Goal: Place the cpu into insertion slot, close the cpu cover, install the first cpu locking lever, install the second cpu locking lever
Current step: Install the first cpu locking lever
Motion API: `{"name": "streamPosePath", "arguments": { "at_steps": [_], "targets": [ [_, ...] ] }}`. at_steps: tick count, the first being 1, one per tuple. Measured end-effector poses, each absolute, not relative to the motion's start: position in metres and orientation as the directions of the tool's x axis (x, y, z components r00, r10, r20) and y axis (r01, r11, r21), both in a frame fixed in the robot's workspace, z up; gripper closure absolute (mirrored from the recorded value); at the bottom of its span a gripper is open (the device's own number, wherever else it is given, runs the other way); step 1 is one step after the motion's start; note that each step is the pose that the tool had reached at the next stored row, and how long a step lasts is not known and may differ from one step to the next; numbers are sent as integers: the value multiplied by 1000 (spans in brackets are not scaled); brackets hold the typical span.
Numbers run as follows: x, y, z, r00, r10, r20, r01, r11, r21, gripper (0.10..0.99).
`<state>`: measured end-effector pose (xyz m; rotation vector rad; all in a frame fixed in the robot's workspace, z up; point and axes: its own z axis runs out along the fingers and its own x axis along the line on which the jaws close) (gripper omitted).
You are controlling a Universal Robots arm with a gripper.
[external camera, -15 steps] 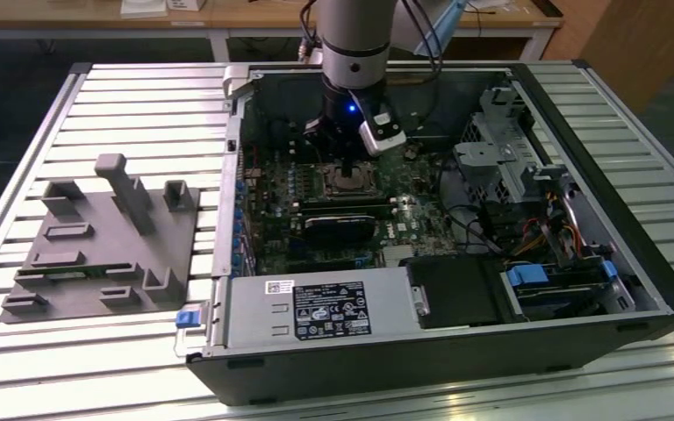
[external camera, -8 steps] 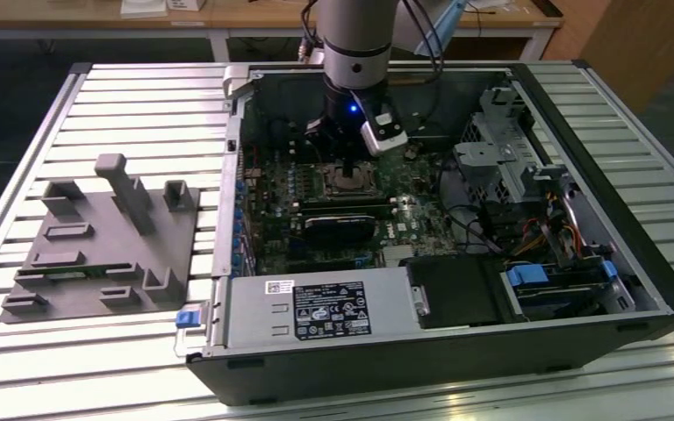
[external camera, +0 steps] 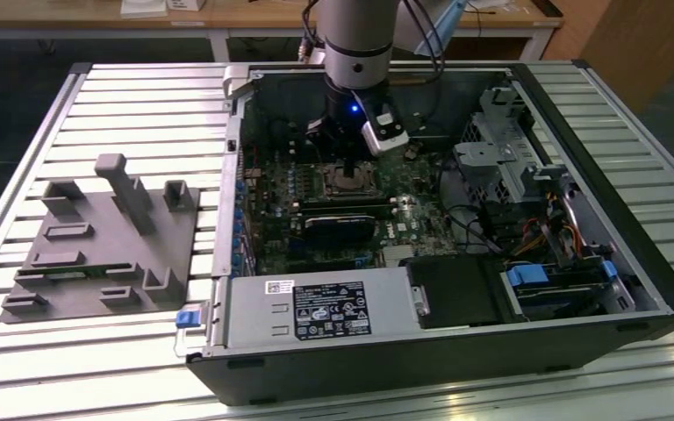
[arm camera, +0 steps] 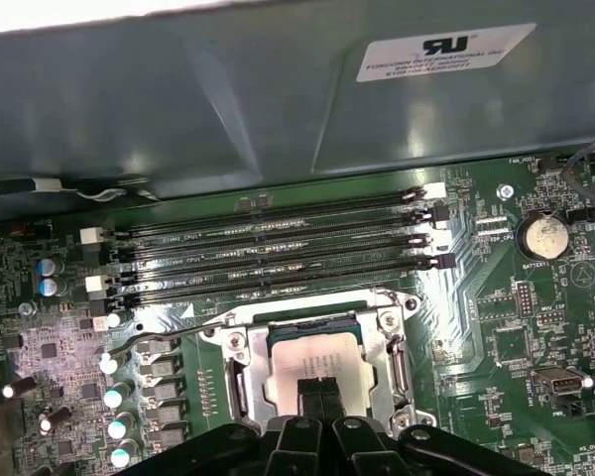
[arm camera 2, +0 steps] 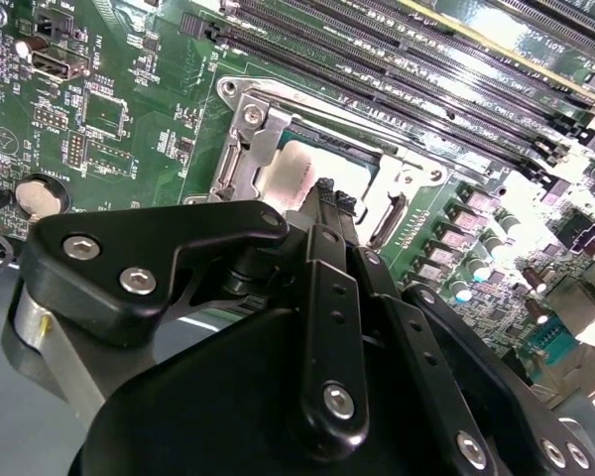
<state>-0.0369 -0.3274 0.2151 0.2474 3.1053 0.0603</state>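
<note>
seemingly past the seating: finds the cpu (arm camera: pixel 307 352) lying in the insertion slot (arm camera: pixel 317 309), cpu cover (arm camera: pixel 392 362) down around it. hovers the tool (arm camera: pixel 322 389) just above, pinched together, gripping nothing. leaves the locking lever (arm camera: pixel 159 333) seemingly unlatched.

cpu (arm camera: pixel 312 352): dull silver | cpu cover (arm camera: pixel 246 385): pale grey metal | circuit board (arm camera: pixel 496 327): green (fine pale traces) | memory slots (arm camera: pixel 278 248): black | pincer (arm camera: pixel 320 389): black | bench (external camera: pixel 138 105): silver, ribbed stripes | fixture (external camera: pixel 103 254): plain grey | case tab (external camera: pixel 189 317): blue
</note>
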Motion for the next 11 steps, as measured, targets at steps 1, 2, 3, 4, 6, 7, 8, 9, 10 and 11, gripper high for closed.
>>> {"name": "streamPosePath", "arguments": {
  "at_steps": [1,2,3,4,6,7,8,9,10,11],
  "targets": [
    [-37,-327,215,-987,159,-23,158,987,41,980],
    [-37,-327,215,-987,159,-23,158,987,41,980],
    [-37,-327,216,-987,159,-23,158,987,40,980],
    [-37,-327,216,-987,159,-23,158,987,40,980],
    [-37,-327,219,-987,159,-23,158,987,41,980],
    [-37,-327,221,-987,159,-23,158,987,41,980],
    [-37,-327,223,-987,159,-23,158,987,41,980],
    [-37,-327,225,-987,159,-23,158,987,41,980],
    [-37,-327,227,-987,159,-23,158,987,41,980],
    [-37,-327,230,-987,159,-23,158,987,41,980]
  ]
}}
